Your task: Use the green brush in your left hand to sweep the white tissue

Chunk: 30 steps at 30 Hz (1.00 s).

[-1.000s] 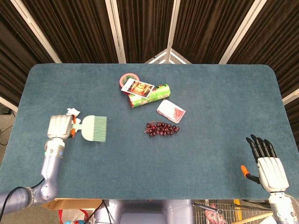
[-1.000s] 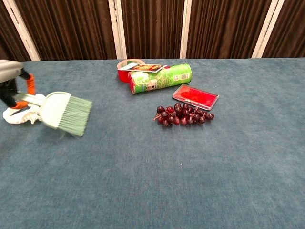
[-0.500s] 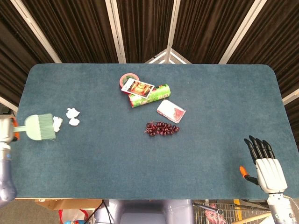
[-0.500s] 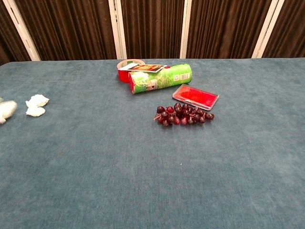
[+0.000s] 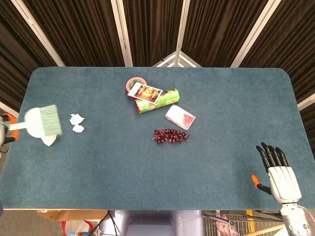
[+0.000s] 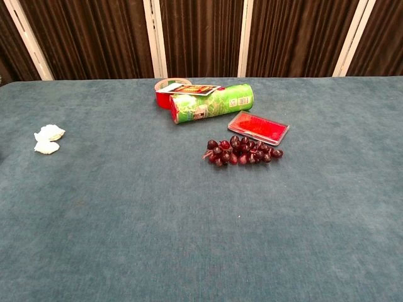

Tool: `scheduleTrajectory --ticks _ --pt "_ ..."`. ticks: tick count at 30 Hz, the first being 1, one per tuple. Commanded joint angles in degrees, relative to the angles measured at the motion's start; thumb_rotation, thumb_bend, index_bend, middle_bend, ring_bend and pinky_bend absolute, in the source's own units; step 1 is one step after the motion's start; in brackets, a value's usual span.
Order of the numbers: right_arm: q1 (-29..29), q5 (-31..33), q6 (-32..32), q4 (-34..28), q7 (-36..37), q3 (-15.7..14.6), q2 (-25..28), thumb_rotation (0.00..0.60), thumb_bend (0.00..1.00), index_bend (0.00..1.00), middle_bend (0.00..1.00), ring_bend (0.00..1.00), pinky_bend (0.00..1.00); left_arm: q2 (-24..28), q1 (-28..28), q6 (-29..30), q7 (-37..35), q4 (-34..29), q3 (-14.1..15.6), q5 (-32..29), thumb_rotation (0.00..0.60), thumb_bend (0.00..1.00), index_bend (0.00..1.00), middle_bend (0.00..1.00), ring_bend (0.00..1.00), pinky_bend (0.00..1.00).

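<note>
Teal felt table [image 5: 221, 93], dark curtains [image 5: 147, 24] at 12 o'clock; green brush [image 5: 43, 122] at 9 o'clock over 1 of 3 crumpled white tissue pieces [image 5: 76, 123]; left hand [image 5: 3, 130] grip unclear, right hand [image 5: 276, 169] spread, empty

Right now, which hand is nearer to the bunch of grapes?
The right hand. It sits open near the table's front right corner, right of the grapes. The left hand is past the table's left edge, holding the brush.
</note>
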Motion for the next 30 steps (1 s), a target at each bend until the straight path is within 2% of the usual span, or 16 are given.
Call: scheduleTrajectory --ticks 1,5,7,9,14,16,18,19,21,23,26,28,30 --pt "0.0 0.1 -0.1 0.0 0.1 0.0 0.0 0.6 0.32 0.0 0.0 0.0 0.0 -0.7 1.1 1.5 1.2 -10.1 2.8 6.6 0.6 0.75 0.75 1.0 1.0 1.0" --pt "0.0 0.3 -0.1 0.1 0.2 0.1 0.0 0.6 0.32 0.0 0.0 0.0 0.0 -6.0 1.1 1.4 4.9 -14.9 5.7 9.1 0.6 0.72 0.74 1.0 1.0 1.0" --pt "-0.1 0.5 -0.1 0.0 0.2 0.1 0.1 0.6 0.32 0.0 0.0 0.0 0.0 -9.1 1.0 1.7 6.6 -15.6 6.7 9.8 0.6 0.67 0.71 1.0 1.0 1.0" --pt "-0.1 0.7 -0.2 -0.1 0.4 0.1 0.2 0.6 0.32 0.0 0.0 0.0 0.0 -12.2 1.0 2.3 8.3 -15.8 7.3 10.2 0.6 0.58 0.65 1.0 1.0 1.0" --pt "-0.1 0.9 -0.4 -0.1 0.5 0.1 0.4 0.6 0.32 0.0 0.0 0.0 0.0 -17.3 1.1 3.1 12.4 -15.9 8.9 10.9 0.6 0.19 0.42 1.0 1.0 1.0" --pt "-0.1 0.9 -0.5 -0.1 0.5 0.0 0.4 0.6 0.32 0.0 0.0 0.0 0.0 -17.6 1.2 3.5 13.4 -15.8 9.3 11.4 0.6 0.09 0.35 1.0 1.0 1.0" --pt "-0.1 0.8 -0.5 0.0 0.5 0.0 0.5 0.6 0.32 0.0 0.0 0.0 0.0 -17.0 1.5 4.2 13.8 -16.0 9.5 11.9 0.6 0.05 0.29 0.98 0.99 1.0" --pt "-0.1 0.9 -0.7 -0.1 0.6 -0.1 0.6 0.6 0.32 0.0 0.0 0.0 0.0 -15.6 2.1 5.2 13.1 -16.6 9.5 12.8 0.6 0.04 0.25 0.94 0.95 0.98" --pt "0.0 1.0 -0.9 -0.1 0.7 -0.1 0.8 0.6 0.32 0.0 0.0 0.0 0.0 -11.6 4.0 7.7 8.6 -17.7 10.1 17.2 0.6 0.04 0.16 0.79 0.81 0.89" --pt "0.0 1.0 -1.0 0.0 0.6 0.0 0.8 0.6 0.32 0.0 0.0 0.0 0.0 -9.8 4.9 8.5 5.8 -17.7 10.7 19.6 0.6 0.04 0.04 0.51 0.56 0.65" --pt "0.1 1.0 -1.0 0.0 0.4 0.0 0.8 0.6 0.32 0.0 0.0 0.0 0.0 -6.7 7.1 11.1 0.1 -17.2 11.9 24.7 0.6 0.04 0.0 0.18 0.26 0.38" --pt "0.1 0.8 -0.8 0.0 0.1 0.0 0.7 0.6 0.32 0.0 0.0 0.0 0.0 -5.0 8.6 13.2 -3.2 -16.7 12.8 27.8 0.6 0.04 0.0 0.06 0.14 0.28" --pt "0.1 0.6 -0.6 0.2 -0.2 0.1 0.6 0.6 0.32 0.0 0.0 0.0 0.0 -3.5 9.9 15.3 -5.3 -15.8 13.6 30.8 0.6 0.04 0.0 0.0 0.04 0.17"
